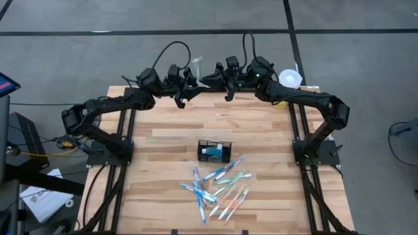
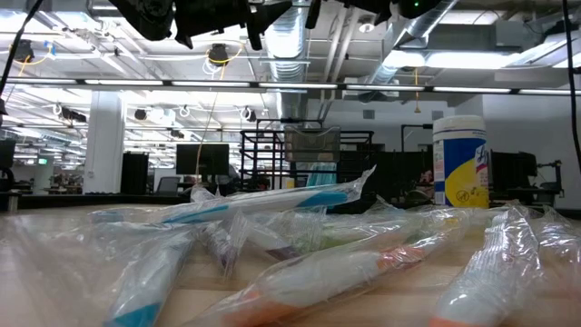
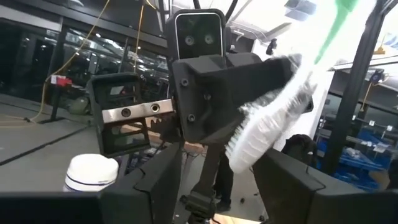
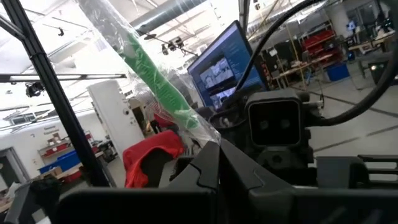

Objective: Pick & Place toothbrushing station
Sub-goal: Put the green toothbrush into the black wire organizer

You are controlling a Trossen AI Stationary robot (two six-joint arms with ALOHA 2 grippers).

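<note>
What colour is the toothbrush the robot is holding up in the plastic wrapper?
Green toothbrush, best seen in the right wrist view.

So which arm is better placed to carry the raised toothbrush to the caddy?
Probably left: the wrapped green toothbrush stands nearer the left end effector than the right end effector. The caddy lies about midway between both arms. Who grips it is unclear.
</note>
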